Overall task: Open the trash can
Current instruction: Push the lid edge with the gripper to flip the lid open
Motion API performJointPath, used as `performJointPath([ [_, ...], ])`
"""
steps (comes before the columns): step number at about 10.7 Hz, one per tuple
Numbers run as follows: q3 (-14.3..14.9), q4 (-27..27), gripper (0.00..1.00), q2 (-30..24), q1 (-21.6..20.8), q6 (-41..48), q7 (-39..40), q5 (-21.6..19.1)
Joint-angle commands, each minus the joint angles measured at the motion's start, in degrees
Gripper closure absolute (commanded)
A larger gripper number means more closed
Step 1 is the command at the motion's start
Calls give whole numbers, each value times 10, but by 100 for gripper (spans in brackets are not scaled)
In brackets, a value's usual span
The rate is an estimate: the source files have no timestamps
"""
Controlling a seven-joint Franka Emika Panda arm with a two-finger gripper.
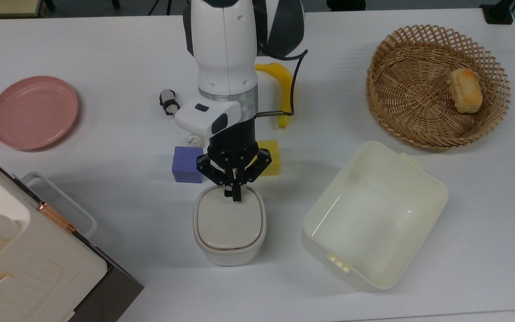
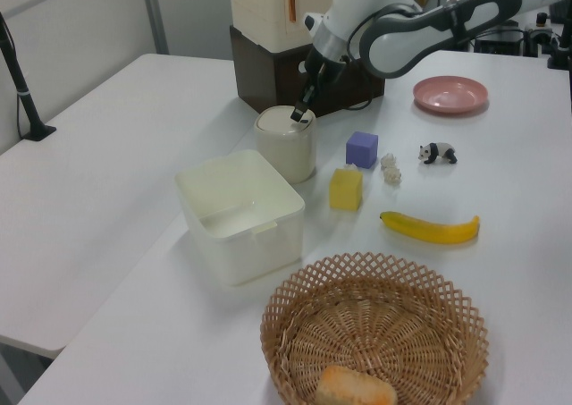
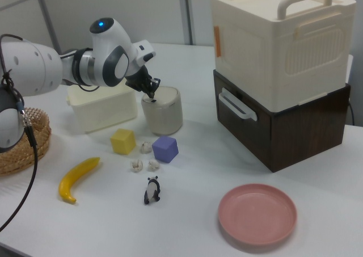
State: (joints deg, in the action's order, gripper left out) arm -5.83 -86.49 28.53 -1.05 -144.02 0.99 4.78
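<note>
The trash can (image 1: 230, 226) is a small off-white bin with a flat beige-grey lid, standing near the middle of the table; its lid lies shut. My gripper (image 1: 235, 195) is shut, and its black fingertips point down onto the lid's far edge where the black button sits, covering it. In the left view the trash can (image 2: 286, 144) has the gripper (image 2: 299, 115) touching the top of its lid. In the right view the gripper (image 3: 152, 96) meets the rim of the trash can (image 3: 163, 112) on the right view's left side.
A purple cube (image 1: 187, 164) and a yellow cube (image 1: 270, 162) flank the arm just behind the can. A cream tub (image 1: 436, 184) stands on the top view's right, a big white box (image 1: 20, 264) on its left. Farther off are a banana (image 1: 286, 82), a wicker basket (image 1: 396, 129) and a pink plate (image 1: 34, 112).
</note>
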Motion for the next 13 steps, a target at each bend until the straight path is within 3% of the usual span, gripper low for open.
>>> performJointPath([
  [1,9,-4,100,1,-2,-26,-5,3],
  [9,10,-24,100,0,-2,-21,-5,1],
  [13,11,-18,100,-56,-1,44,-3,-1],
])
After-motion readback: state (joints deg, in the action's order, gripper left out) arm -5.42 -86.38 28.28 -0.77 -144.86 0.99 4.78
